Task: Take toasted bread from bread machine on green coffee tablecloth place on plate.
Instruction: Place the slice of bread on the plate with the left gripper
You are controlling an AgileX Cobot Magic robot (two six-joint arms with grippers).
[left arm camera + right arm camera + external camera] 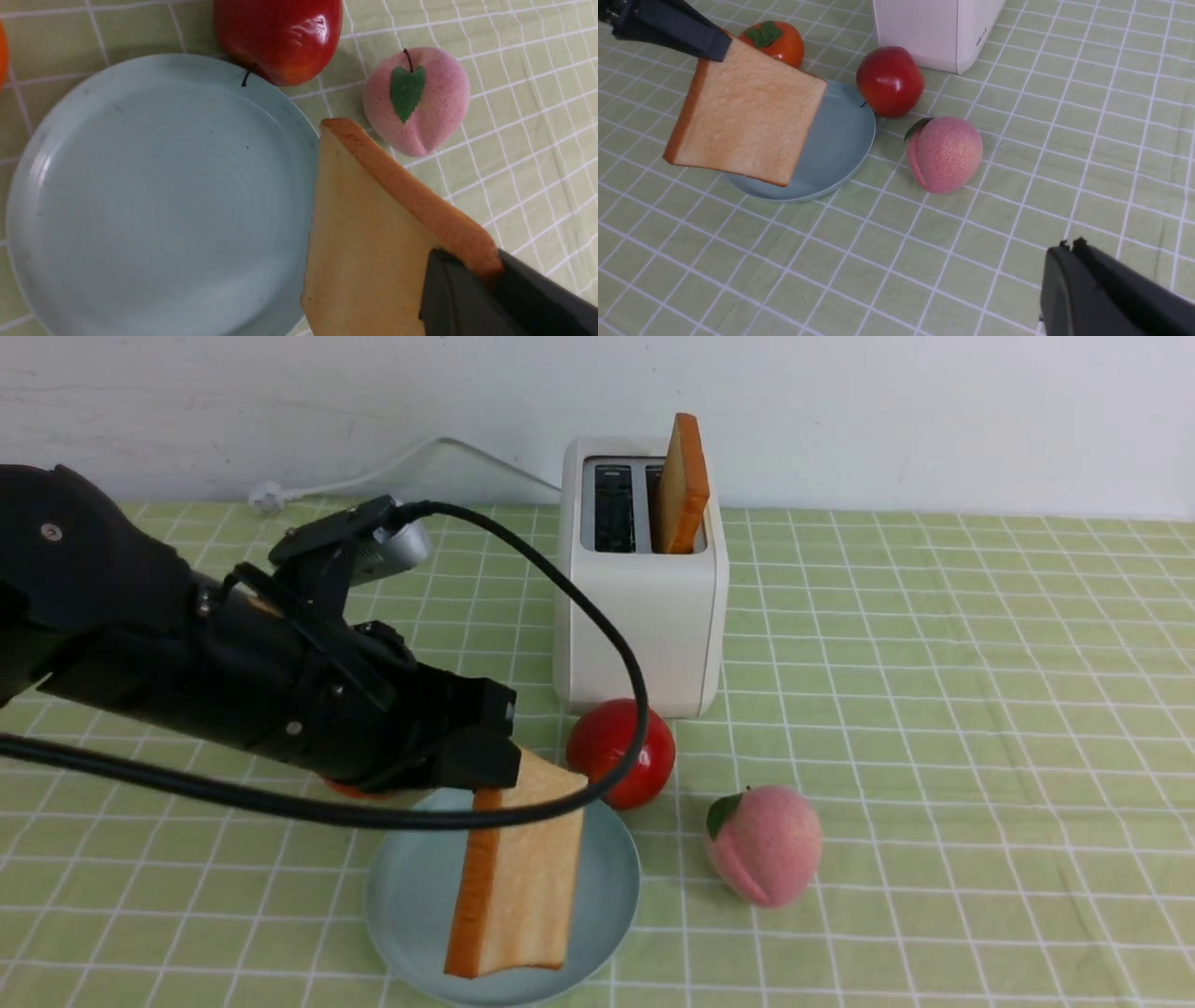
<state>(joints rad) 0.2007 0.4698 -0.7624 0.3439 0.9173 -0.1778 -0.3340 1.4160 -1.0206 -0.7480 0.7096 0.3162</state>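
Observation:
My left gripper (499, 775) is shut on one corner of a slice of toasted bread (518, 882), which hangs tilted over the pale blue plate (411, 905). The left wrist view shows that slice (364, 233) gripped at its crust, beside the bare plate (154, 196). A second toasted bread slice (683, 485) stands upright in the right slot of the white bread machine (644, 635) on the green coffee tablecloth (934, 709). My right gripper (1069, 247) hovers shut and empty above the cloth, out of the front view. From the right wrist camera I see the held slice (747, 116) above the plate (836, 149).
A red apple (621, 751) lies between the toaster and the plate. A pink peach (766, 845) sits to the plate's right. An orange fruit (777, 42) lies behind the plate under my left arm. The toaster's white cord (373, 476) runs along the back wall.

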